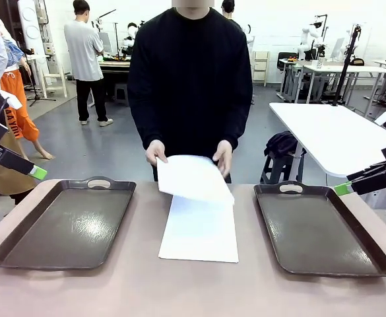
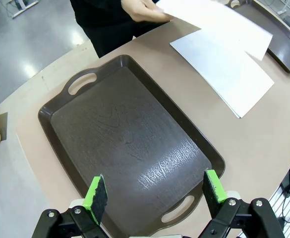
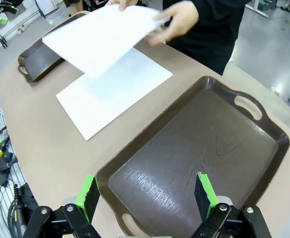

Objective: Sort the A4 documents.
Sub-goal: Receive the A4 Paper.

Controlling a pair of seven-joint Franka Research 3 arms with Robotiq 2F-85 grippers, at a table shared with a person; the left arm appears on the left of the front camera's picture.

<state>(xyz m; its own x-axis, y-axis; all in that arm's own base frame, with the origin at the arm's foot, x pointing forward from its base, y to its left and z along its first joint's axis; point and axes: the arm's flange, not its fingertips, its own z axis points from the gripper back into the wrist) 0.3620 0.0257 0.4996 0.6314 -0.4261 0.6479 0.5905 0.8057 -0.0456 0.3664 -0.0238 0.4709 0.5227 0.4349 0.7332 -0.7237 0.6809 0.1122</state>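
Two paper items sit mid-frame in the front view. A flat sheet (image 1: 199,234) lies on the table (image 1: 193,290) with its long edges running away from the camera and its near edge roughly level with the trays' near rims. Can't tell if it is one sheet or a pile. Over its far end is a lifted sheet (image 1: 194,177), tilted. Its far edge is pinched by one hand (image 1: 156,152) and the other hand (image 1: 223,156) of the person, and its near corner droops toward the flat sheet. Contact between the two is unclear.

The left tray (image 1: 67,221) is at lower left, floor bare, handle slot on the far rim. A strip of bare table runs between its inner rim and the flat sheet's edge. The right tray (image 1: 321,228) at lower right matches it, with a similar bare strip on its inner side. A bare table band runs along the bottom of the frame in front of all three.

Left claw (image 2: 154,191): jaws wide, nothing between them. In the left wrist view its pads bracket the tray's lower handle end. In the front view its green tip is at the left edge, up and outside the tray's far corner.

Right claw (image 3: 147,193): jaws wide and empty, over the lower end of the right tray in the right wrist view. In the front view its tip is at the right edge by the tray's far corner.

Both claws are well apart from the paper.
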